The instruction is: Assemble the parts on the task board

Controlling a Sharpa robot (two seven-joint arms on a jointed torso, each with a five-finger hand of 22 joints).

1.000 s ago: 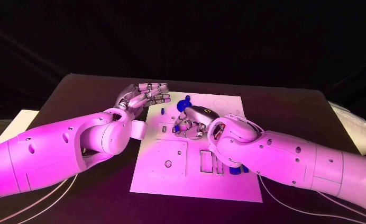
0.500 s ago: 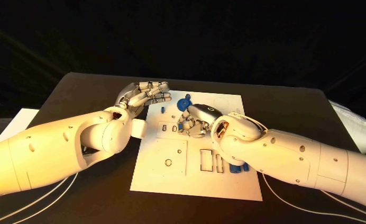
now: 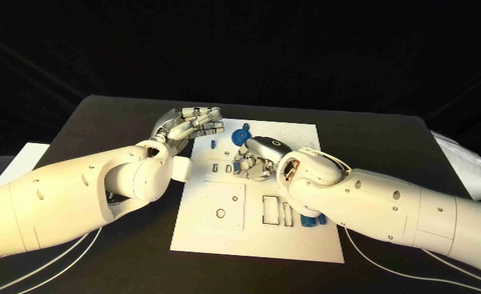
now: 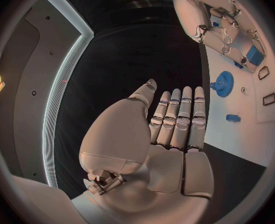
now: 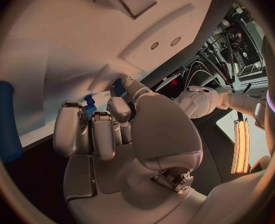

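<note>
- My right hand (image 3: 258,157) curls over the task board (image 3: 215,228), pinching a small blue part (image 5: 89,107).
- My left hand (image 3: 188,124) hovers partly open, fingers together, holding nothing.
- Blue gear (image 3: 240,136) seated; loose pieces (image 3: 313,220) remain, so I judge assembly partway.

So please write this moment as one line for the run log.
left hand: open, holds nothing, at board edge | right hand: fingers curled over task board, small blue part at fingertips | blue gear: on board

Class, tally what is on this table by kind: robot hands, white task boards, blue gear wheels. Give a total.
Hands: 2 (left hand, right hand)
Task board: 1
Blue gear: 1
Total: 4
</note>
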